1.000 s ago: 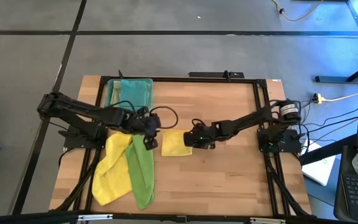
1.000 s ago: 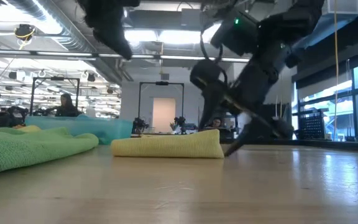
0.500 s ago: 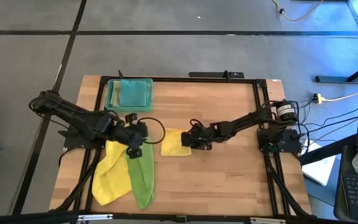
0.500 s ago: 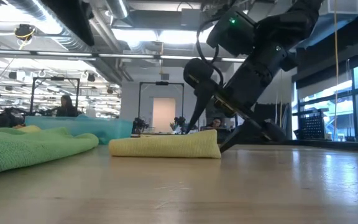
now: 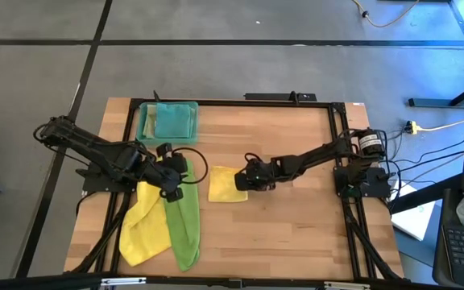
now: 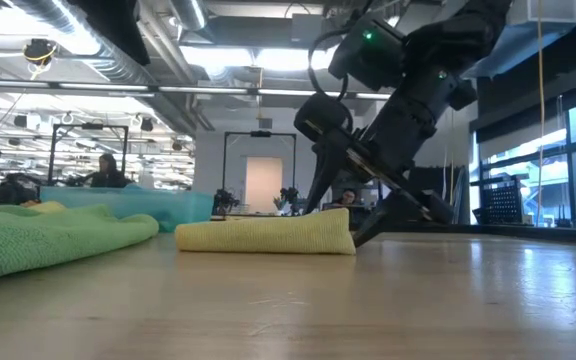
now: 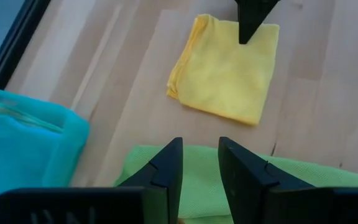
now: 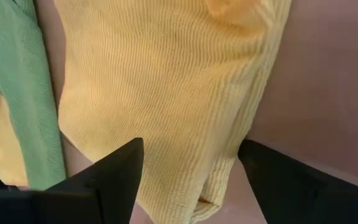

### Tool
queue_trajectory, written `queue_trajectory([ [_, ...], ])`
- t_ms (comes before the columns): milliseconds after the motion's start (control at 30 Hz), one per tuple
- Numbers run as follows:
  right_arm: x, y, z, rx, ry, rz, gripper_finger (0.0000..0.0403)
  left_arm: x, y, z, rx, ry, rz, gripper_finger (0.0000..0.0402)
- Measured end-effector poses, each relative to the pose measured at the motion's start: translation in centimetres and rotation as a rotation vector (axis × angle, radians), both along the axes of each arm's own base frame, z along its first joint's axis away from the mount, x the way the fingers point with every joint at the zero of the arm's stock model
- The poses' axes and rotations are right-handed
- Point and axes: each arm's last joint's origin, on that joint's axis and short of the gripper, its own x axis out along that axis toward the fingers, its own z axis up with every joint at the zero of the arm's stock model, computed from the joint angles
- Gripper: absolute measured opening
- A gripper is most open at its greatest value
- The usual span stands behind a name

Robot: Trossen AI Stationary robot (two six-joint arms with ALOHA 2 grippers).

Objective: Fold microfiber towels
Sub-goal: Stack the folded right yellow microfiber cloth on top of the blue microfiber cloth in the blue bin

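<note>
A folded yellow towel point(image 5: 225, 184) lies flat at the table's middle. My right gripper point(image 5: 245, 179) stands open at its right edge. One finger point(image 8: 107, 177) is over the cloth and the other point(image 8: 288, 180) is over bare wood beside it. A bright green towel point(image 5: 184, 229) and an unfolded yellow towel point(image 5: 142, 227) lie spread at the near left. My left gripper point(image 7: 199, 163) hovers above the green towel's far end point(image 7: 191, 158). It is open by a narrow gap with nothing in it. A teal towel point(image 5: 174, 121) lies in the tray. My right gripper comes slanting down from the table's right, its fingers on either side of the folded yellow towel's right edge point(image 6: 346, 232). One fingertip point(image 6: 360, 236) reaches table level beside the cloth. I cannot tell whether either finger touches the towel.
A translucent teal tray point(image 5: 144, 121) stands at the far left. Black frame rails point(image 5: 338, 153) run along the table's sides and far edge. Bare wood lies on the right half of the table and along its near edge.
My left gripper has drawn back from the folded yellow towel toward the table's left edge and risen a little. It now stands over the green towel. My right gripper has rolled slightly at the towel's right edge. The towels have not moved.
</note>
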Motion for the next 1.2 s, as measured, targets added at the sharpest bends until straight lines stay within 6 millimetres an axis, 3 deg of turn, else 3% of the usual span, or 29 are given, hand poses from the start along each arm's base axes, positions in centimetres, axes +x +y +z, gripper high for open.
queue_trajectory([
  [433, -0.1, -0.2, -1.2, -0.069, 0.058, 0.022, 0.0240, 0.0, 0.0, 0.0, -0.042, -0.009, 0.035, 0.0094],
  [900, 0.6, -0.1, -1.9, -0.154, 0.009, -0.027, 0.0204, 0.0, -0.2, -0.1, -0.108, 0.002, 0.047, 0.0094],
  [1033, 0.6, 0.2, -2.0, -0.183, 0.005, -0.018, 0.0164, 0.0, -0.2, -0.1, -0.108, 0.003, 0.047, 0.0094],
  [1200, 0.4, 0.4, -2.2, -0.209, 0.028, -0.007, 0.0067, 0.0, -0.2, -0.1, -0.108, 0.002, 0.047, 0.0094],
])
